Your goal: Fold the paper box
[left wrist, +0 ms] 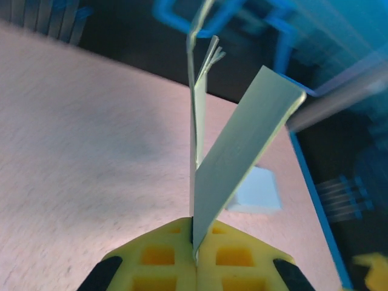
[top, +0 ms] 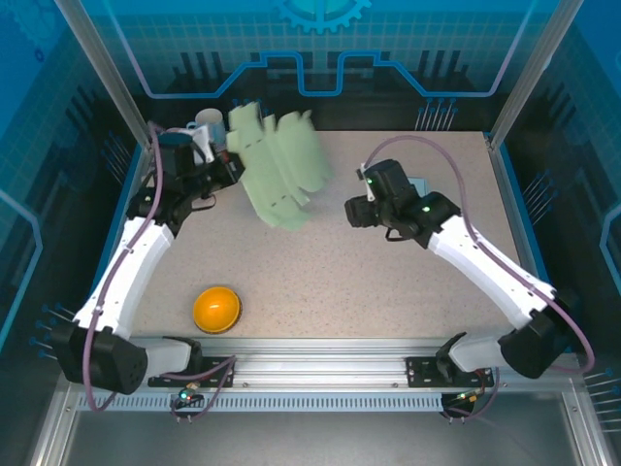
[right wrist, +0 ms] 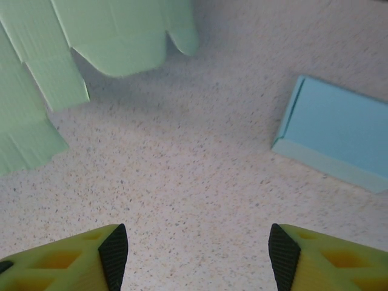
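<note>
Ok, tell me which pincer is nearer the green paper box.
Left. The left pincer is shut on an edge of the paper box, holding it up; the right pincer hangs open, apart from it, to its right.

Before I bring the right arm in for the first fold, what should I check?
1. Left gripper shut on pale green flat cardboard box blank: ok.
2. Right gripper open, empty: ok.
3. Light blue flat box apart from the blank: ok.
4. Orange dome-shaped object apart from the blank: ok.
5. Grip firm enough for folding: cannot tell.
</note>
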Robot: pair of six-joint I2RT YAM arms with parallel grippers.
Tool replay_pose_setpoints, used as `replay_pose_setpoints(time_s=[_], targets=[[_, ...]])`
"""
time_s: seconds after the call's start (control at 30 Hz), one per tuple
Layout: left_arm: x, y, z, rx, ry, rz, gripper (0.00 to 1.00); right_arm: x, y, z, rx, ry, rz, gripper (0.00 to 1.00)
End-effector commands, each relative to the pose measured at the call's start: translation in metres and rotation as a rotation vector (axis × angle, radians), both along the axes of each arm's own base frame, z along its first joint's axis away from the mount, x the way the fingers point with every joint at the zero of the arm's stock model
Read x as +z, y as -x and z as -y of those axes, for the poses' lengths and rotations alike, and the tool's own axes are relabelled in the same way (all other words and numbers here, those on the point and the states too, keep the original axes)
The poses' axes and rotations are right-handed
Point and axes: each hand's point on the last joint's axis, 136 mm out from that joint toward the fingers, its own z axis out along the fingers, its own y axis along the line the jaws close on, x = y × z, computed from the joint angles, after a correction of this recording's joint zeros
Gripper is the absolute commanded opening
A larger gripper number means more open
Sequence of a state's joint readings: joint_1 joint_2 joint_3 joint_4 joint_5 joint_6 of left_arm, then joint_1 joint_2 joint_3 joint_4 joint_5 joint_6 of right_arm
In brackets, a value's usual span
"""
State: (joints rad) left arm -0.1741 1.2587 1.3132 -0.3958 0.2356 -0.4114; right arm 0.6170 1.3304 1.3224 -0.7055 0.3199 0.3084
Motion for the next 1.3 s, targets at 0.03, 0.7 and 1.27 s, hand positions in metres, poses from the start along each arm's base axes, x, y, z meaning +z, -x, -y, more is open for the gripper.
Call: replay_pose_setpoints(time_s=[0.03,0.7,1.27], targets=[[-0.007,0.056,0.051,-0.336,-0.268,0.038,0.00,0.052,0.014,0.035,0.001,0.017,0.144,0.66],[-0.040,0.125,0.115,-0.779,-0.519,0.075,0.00,0.056,0.054,-0.038,0.789,0.182,0.317,0.67],[-0.049,0.147,0.140,-0.945,-0.582,0.081,0.00,0.050,0.066,-0.063,1.064,0.198,0.312,0.52]])
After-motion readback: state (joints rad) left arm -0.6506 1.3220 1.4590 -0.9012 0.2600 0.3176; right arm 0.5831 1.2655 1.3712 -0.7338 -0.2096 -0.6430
